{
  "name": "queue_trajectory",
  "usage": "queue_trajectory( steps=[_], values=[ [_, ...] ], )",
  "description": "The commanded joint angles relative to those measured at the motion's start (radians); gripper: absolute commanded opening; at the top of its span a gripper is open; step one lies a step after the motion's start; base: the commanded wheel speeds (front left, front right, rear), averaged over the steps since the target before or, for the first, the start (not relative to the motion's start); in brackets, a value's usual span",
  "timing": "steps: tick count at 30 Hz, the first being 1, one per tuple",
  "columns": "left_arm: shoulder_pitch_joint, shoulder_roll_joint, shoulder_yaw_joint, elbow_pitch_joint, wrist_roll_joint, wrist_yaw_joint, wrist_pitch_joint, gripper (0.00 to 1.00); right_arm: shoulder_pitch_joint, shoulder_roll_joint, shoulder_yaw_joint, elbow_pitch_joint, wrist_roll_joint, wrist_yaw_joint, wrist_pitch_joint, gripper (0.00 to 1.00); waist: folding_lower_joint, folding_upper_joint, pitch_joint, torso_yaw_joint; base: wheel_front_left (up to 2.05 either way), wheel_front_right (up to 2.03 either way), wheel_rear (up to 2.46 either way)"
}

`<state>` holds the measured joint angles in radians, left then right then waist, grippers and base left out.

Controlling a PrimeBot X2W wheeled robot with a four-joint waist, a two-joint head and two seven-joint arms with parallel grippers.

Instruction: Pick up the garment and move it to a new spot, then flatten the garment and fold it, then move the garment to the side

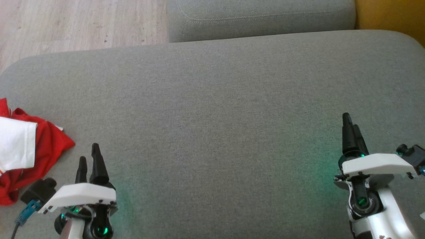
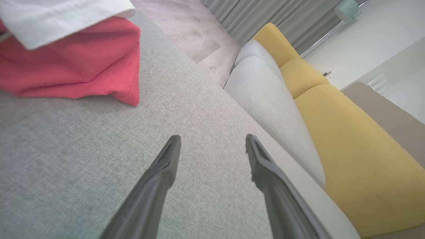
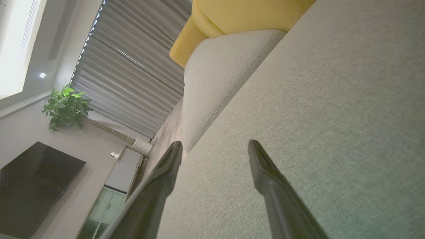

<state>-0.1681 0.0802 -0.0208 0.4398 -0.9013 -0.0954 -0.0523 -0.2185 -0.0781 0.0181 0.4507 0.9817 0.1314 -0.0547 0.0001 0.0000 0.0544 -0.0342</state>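
Through the head view we saw the red-and-white garment (image 1: 49, 146) bunched at the near left of the grey sofa cushion (image 1: 212, 99). It lay just beside the left claw (image 1: 89, 154), with the right claw (image 1: 351, 123) well apart on the right. The left wrist view showed the left claw (image 2: 213, 139) spread and empty, with the garment (image 2: 83, 63) ahead on the left. The right wrist view showed the right claw (image 3: 215, 144) spread over bare cushion. We judged the pick-up not yet begun; next, the left claw would need to reach left and pinch the cloth.

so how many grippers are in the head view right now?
2. The left gripper is at lower left, open, just beside the red garment. The right gripper is at lower right, open, over the grey cushion. Neither holds anything.
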Motion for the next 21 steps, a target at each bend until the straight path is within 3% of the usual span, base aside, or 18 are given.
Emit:
queue_trajectory(
  steps=[1, 21],
  values=[
    [-0.058, 0.013, 0.013, -0.024, 0.038, 0.004, -0.016, 1.00, -0.065, -0.011, 0.018, -0.025, -0.035, 0.000, -0.016, 1.00, 0.0000, 0.0000, 0.000, -0.002, 0.00, 0.00, 0.00],
    [-0.052, 0.018, -0.020, 0.009, 0.313, 0.020, -0.076, 1.00, -0.075, -0.009, 0.046, 0.010, -0.291, 0.000, -0.075, 1.00, 0.0000, 0.0000, -0.013, -0.016, 0.00, 0.00, 0.00]
  ],
)
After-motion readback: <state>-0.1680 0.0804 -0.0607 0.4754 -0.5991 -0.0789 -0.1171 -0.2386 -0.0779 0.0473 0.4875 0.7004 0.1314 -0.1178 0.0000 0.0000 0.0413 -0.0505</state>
